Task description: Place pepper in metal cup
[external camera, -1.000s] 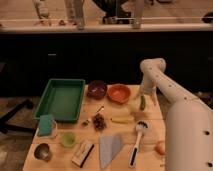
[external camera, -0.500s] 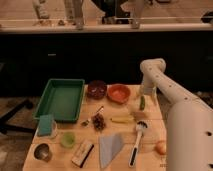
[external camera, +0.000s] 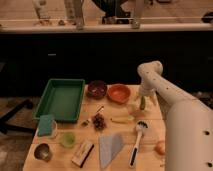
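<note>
The robot's white arm [external camera: 185, 125] is filling the right side of my view, rising beside the light wooden bench [external camera: 85, 129] and bending down over its far right corner. On the left half of the bench a rectangular green plastic tray [external camera: 62, 99] is sitting, reaching to the far edge. Near the front edge a grey-blue folded cloth [external camera: 110, 147] is lying, and just to its right a white long-handled brush [external camera: 136, 145] is lying lengthwise with its head pointing away from me. At the far side, right of the tray, a dark-brown round bowl [external camera: 96, 89] and an orange round bowl [external camera: 119, 93] are sitting side by side. The gripper [external camera: 142, 100] is hanging at the arm's end, to the right of the orange bowl and low over the bench, its jaws released and pointing down around the small dark-green chili pepper [external camera: 142, 105]; I cannot tell whether they are touching it. The small shiny metal cup [external camera: 42, 151] is standing upright at the front left corner, well apart from the pepper across the whole bench, with a light-green plastic cup [external camera: 67, 139] standing near it on its right. The pepper is lying near the right edge, beyond the brush head.
</note>
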`<state>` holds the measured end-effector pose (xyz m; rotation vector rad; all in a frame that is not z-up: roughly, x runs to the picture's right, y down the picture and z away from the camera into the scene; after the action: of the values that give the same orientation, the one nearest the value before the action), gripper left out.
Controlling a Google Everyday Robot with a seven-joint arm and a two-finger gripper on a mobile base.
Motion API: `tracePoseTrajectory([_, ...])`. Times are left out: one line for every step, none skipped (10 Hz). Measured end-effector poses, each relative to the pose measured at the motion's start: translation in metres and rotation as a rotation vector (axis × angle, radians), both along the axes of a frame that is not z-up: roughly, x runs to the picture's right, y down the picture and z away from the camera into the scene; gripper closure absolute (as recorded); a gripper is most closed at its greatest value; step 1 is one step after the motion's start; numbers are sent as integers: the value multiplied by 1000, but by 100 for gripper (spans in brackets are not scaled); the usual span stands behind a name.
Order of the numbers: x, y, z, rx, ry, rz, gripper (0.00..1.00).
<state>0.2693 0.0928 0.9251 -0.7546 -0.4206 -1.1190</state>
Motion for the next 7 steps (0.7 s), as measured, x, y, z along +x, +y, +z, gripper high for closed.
tracePoseTrajectory([4, 2, 6, -24, -3, 3, 20])
tracePoseTrajectory([4, 4, 14, -50, -8, -1, 20])
tracePoseTrajectory([4, 5, 20, -69, -15, -2, 20])
tracePoseTrajectory([2, 7, 25, -91, -25, -2, 20])
tracePoseTrajectory([5, 9, 29, -105, -24, -3, 20])
tracePoseTrajectory([8, 11, 32, -119, -24, 0, 20])
tracePoseTrajectory([8, 13, 34, -129, -28, 3, 22])
